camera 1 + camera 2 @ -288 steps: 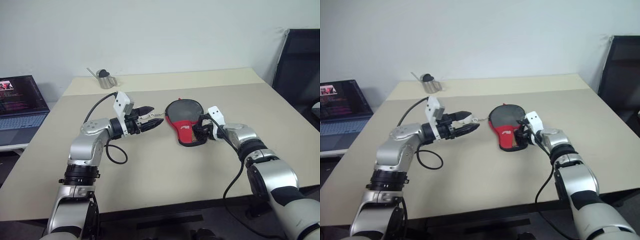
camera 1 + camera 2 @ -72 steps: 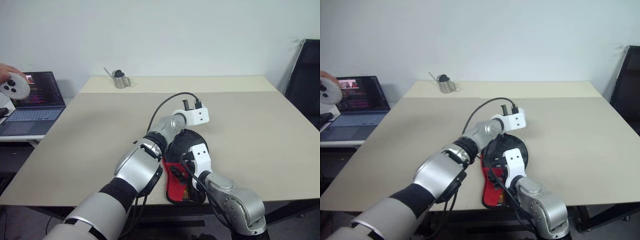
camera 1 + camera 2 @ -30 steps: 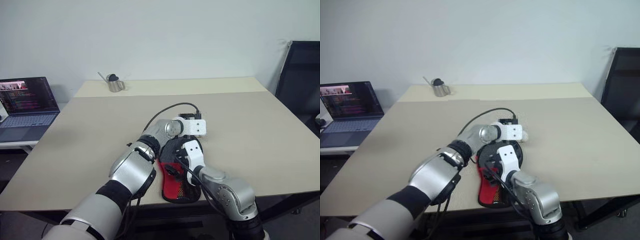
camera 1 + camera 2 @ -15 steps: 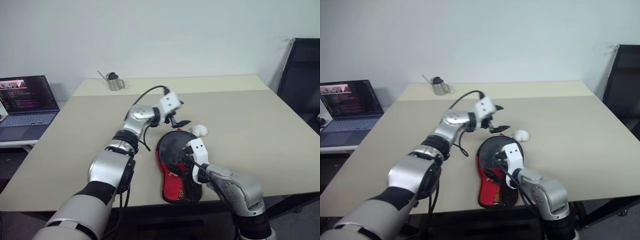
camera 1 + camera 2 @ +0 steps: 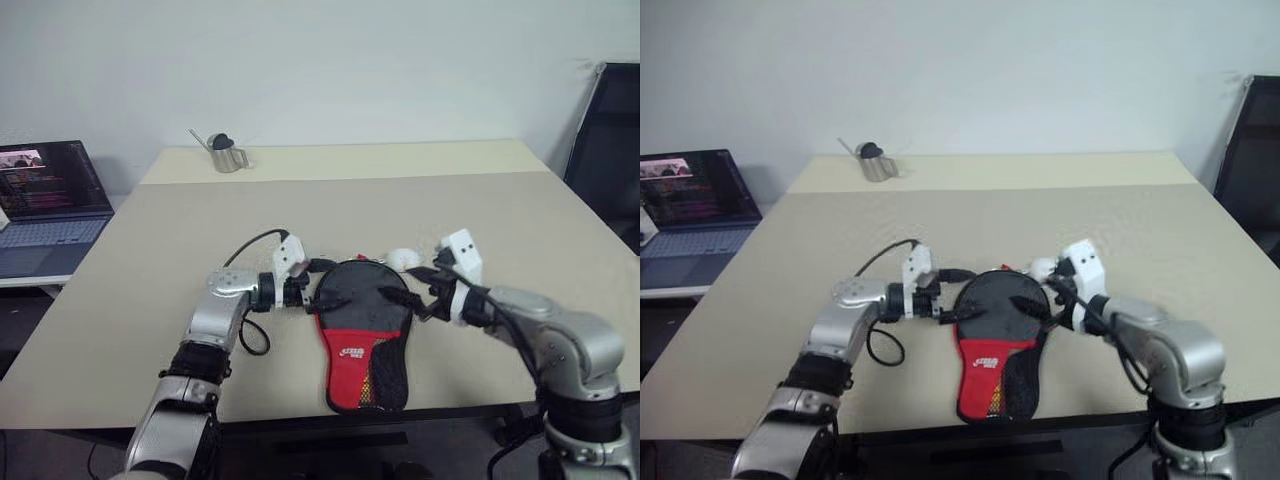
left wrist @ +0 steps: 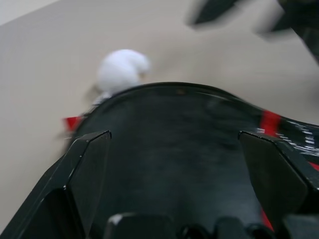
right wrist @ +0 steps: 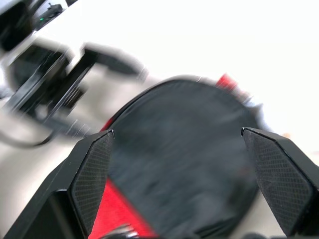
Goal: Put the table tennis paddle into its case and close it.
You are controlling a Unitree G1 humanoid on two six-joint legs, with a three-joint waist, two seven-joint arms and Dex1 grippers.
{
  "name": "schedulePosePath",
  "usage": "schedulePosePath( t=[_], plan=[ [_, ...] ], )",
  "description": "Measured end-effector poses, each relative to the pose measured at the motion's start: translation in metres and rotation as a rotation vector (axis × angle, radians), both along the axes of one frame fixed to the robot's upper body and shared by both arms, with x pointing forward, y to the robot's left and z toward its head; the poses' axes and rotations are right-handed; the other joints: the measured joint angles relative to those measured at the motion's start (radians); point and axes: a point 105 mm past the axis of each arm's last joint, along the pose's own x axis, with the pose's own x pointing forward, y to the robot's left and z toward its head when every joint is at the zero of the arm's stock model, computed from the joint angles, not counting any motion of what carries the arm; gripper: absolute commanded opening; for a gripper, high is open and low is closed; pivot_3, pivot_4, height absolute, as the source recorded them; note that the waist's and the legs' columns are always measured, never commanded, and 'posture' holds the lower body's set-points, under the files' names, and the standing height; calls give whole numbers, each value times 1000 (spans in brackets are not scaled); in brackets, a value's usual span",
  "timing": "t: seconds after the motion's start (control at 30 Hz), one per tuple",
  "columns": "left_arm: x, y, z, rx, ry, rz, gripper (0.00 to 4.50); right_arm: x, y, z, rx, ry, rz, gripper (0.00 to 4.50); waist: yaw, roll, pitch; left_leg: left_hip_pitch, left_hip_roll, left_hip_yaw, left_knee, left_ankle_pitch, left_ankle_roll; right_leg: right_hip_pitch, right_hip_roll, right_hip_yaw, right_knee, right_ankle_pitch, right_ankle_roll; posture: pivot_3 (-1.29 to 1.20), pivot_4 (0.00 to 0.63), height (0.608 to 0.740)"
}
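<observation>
**Even room light, smeared wrist views**

Head views are bright and evenly lit, with faint shadows on the bench (image 5: 150, 290). Both wrist views are blurred; the right one is overexposed, its background washed to white around the case (image 7: 179, 164).

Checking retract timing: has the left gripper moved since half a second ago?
Yes. The left gripper has dropped from above the case, on the watering-can side, to the case's left edge, open.

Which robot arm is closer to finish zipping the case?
Probably the right gripper: open beside the case's round end, nearer the white pull. The left gripper sits open on the other side.
</observation>
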Motion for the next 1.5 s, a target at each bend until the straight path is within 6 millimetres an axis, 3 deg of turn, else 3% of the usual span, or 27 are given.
schedulePosePath(
  t=[0.17,0.33,0.57,0.9,1.27,1.37,1.5],
  plan=[
    [1,-13,-10,61,-51,0,4450,40,-27,9,-26,-52,-113,4500,5,0,0,3,0,2,0,0,1,2,1,0,2,1,-1,0,150,740],
    [1,-23,-30,113,-45,-22,4450,71,-26,-7,-58,-38,-141,4500,2,0,0,2,0,3,0,2,-2,0,1,1,1,1,-1,0,150,740],
    [2,-27,-33,118,-50,-24,4450,96,-5,-40,-39,50,-109,4500,0,0,0,1,0,2,0,2,-3,-1,0,1,1,1,-1,0,150,740],
    [2,-26,-33,121,-49,-23,4450,113,-11,-66,-95,84,-145,4500,-8,0,0,1,0,2,0,2,-3,-1,0,2,1,1,-1,0,150,740],
    [2,-33,-38,146,-45,-54,4500,114,-6,-65,-131,50,-123,968,-11,2,-2,2,0,2,1,2,-3,-1,0,2,2,1,-1,0,150,740],
    [4,-32,-43,142,-28,-48,4500,114,-3,-65,-147,37,-113,598,-11,5,-4,3,0,2,2,2,-3,1,0,1,3,1,-1,0,150,740],
    [5,-31,-48,136,-14,-42,4500,110,-1,-67,-164,23,-101,516,-10,7,-7,7,0,2,2,2,-3,5,0,2,3,1,-1,0,150,740]
  ],
)
